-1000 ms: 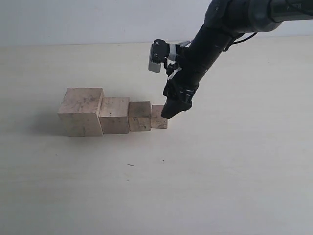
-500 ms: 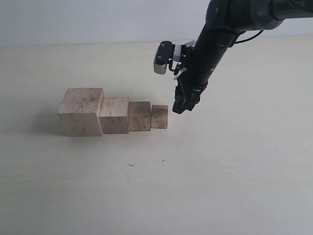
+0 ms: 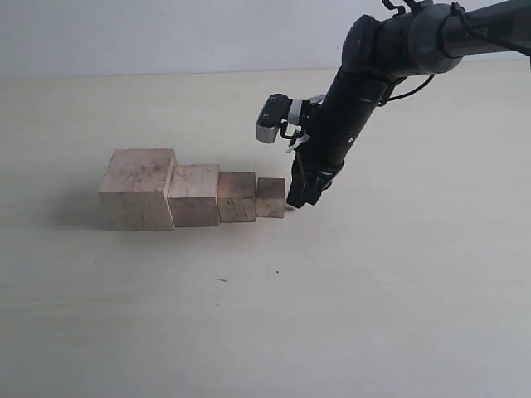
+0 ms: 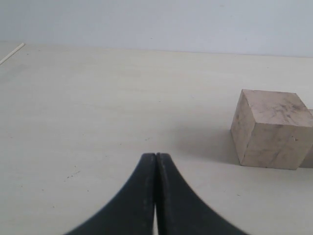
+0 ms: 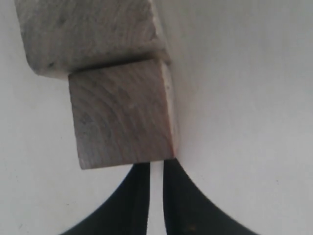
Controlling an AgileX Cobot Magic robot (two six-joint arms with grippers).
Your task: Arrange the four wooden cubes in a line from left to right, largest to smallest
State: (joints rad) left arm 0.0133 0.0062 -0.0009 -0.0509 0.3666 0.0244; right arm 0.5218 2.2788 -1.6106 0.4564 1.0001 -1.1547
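- Wood cubes [image 3: 195, 195] touch in a row, biggest at 9 o'clock.
- Your right claw [image 3: 296, 199], nearly together and empty, sits at the smallest cube's [image 3: 270, 197] 3 o'clock, maybe to nudge it snug.
- Your left claw [image 4: 155, 156] is together.

Four pale, unpainted light-wood cubes with faint brown grain marks, each a different size: one largest cube [image 3: 138, 189], one second-largest cube [image 3: 194, 195], one third cube [image 3: 236, 196] and one smallest cube [image 3: 270, 197]. One flat, cream-coloured counter [image 3: 373, 290] carries all four. One black jointed robot arm [image 3: 365, 83] shows in the exterior view, bearing one small grey-and-white camera box [image 3: 272, 118]. Two black hands in all: one left hand [image 4: 155, 156] and one right hand [image 5: 156, 169], each with two curved black fingers [image 4: 137, 196]. The right wrist view takes in two of the cubes.
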